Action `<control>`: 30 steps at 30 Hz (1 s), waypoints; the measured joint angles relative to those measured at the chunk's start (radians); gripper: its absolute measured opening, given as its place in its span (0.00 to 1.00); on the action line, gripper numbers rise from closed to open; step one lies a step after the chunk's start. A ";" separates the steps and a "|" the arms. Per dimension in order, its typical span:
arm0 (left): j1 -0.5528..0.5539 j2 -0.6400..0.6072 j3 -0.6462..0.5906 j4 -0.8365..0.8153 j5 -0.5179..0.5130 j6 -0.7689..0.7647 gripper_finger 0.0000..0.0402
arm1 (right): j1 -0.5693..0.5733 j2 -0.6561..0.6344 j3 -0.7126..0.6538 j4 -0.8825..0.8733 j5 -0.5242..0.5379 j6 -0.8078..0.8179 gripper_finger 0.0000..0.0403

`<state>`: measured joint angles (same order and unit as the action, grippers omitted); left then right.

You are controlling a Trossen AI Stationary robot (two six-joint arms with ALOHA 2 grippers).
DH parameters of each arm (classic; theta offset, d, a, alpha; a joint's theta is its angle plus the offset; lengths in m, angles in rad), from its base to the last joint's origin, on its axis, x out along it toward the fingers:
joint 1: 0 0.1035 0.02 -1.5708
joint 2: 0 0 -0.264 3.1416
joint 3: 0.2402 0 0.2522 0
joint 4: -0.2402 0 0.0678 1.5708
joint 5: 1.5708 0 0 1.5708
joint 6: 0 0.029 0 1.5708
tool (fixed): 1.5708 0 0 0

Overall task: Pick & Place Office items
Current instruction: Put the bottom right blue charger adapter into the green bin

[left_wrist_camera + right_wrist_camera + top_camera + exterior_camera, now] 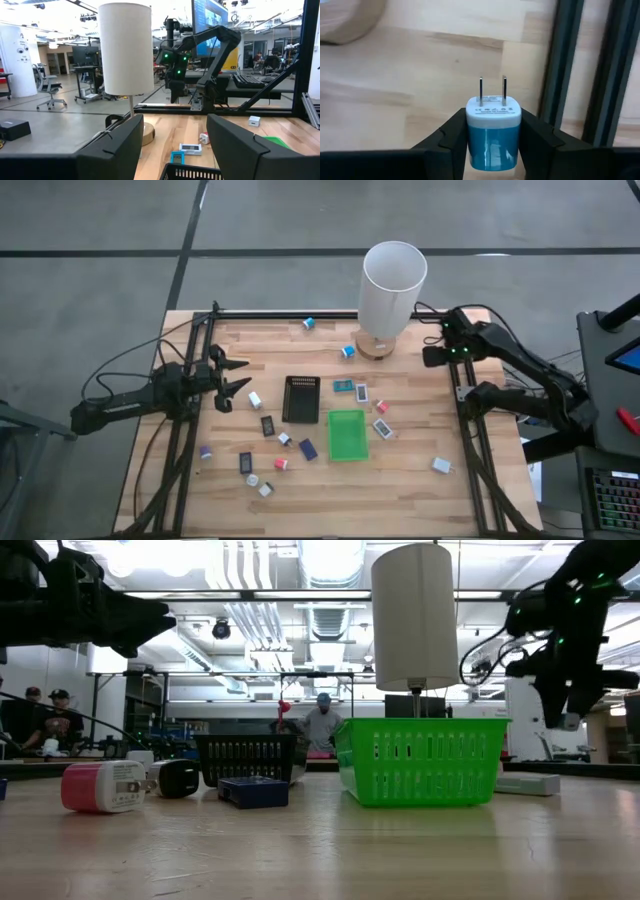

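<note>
The right gripper is closed on a charger, a blue plug block with a white face. Its two prongs point away from the wrist, along the fingers; its long axis runs the same way. Small print sits on the white face below the prongs, too fine to read. In the high view this gripper hangs over the table's right rear, beside the lamp.

The left gripper stands open and empty at the left side, jaws pointing toward the black tray.

Other items lie scattered round the black tray and the green tray. In the low view a pink charger lies on its side, prongs pointing right; a dark blue block lies flat, possibly touching the black tray behind.
</note>
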<state>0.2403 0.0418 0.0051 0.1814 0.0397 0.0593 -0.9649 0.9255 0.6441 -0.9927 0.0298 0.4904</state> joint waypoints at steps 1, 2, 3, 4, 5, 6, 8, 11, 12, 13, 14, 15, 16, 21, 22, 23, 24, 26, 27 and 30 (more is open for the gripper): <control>0.000 0.000 0.000 0.000 0.000 0.000 0.56 | 0.000 -0.021 0.000 -0.001 -0.021 -0.014 0.32; 0.000 0.000 0.000 0.000 0.000 0.000 0.56 | 0.001 -0.040 0.003 -0.005 -0.044 -0.028 0.32; 0.000 0.000 0.000 0.000 0.000 0.000 0.56 | 0.001 -0.057 0.010 -0.016 -0.066 -0.035 0.32; 0.000 0.000 0.000 0.000 0.000 0.000 0.56 | 0.001 -0.072 0.020 -0.027 -0.078 -0.035 0.32; 0.000 0.000 0.000 0.000 0.000 0.000 0.56 | 0.000 -0.088 0.034 -0.033 -0.084 -0.035 0.32; 0.000 0.000 0.000 0.000 0.000 0.000 0.56 | 0.000 -0.100 0.048 -0.034 -0.088 -0.035 0.33; 0.000 0.000 0.000 0.000 0.000 0.000 0.56 | 0.001 -0.121 0.075 -0.040 -0.099 -0.036 0.33; 0.000 0.000 0.000 0.000 0.000 0.000 0.56 | 0.016 -0.138 0.112 -0.056 -0.135 -0.054 0.33; 0.000 0.000 0.000 0.000 0.000 0.000 0.56 | 0.024 -0.142 0.126 -0.061 -0.141 -0.061 0.33; 0.000 0.000 0.000 0.000 0.000 0.000 0.56 | 0.033 -0.146 0.140 -0.071 -0.143 -0.063 0.33; 0.000 0.000 0.000 0.000 0.000 0.000 0.56 | 0.042 -0.148 0.154 -0.081 -0.144 -0.064 0.33; 0.000 0.000 0.000 0.000 0.000 0.000 0.56 | 0.051 -0.149 0.169 -0.092 -0.144 -0.064 0.33; 0.000 0.000 0.000 0.000 0.000 0.000 0.56 | 0.061 -0.149 0.183 -0.101 -0.144 -0.064 0.33; 0.000 0.000 0.000 0.000 0.000 0.000 0.56 | 0.137 -0.149 0.238 -0.112 -0.144 -0.036 0.33; 0.000 0.000 0.000 0.000 0.000 0.000 0.56 | 0.157 -0.149 0.248 -0.112 -0.144 -0.031 0.33; 0.000 0.000 0.000 0.000 0.000 0.000 0.56 | 0.179 -0.149 0.258 -0.111 -0.145 -0.024 0.33; 0.000 0.000 0.000 0.000 0.000 0.000 0.56 | 0.201 -0.149 0.266 -0.111 -0.145 -0.021 0.33; 0.000 0.000 0.000 0.000 0.000 0.000 0.56 | 0.253 -0.149 0.279 -0.110 -0.145 -0.004 0.33; 0.000 0.000 0.000 0.000 0.000 0.000 0.56 | 0.280 -0.149 0.283 -0.108 -0.144 0.015 0.33; 0.000 0.000 0.000 0.000 0.000 0.000 0.56 | 0.364 -0.149 0.286 -0.069 -0.135 0.061 0.33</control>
<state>0.2402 0.0419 0.0051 0.1814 0.0397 0.0593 -0.6013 0.7769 0.9296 -1.0620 -0.1051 0.5517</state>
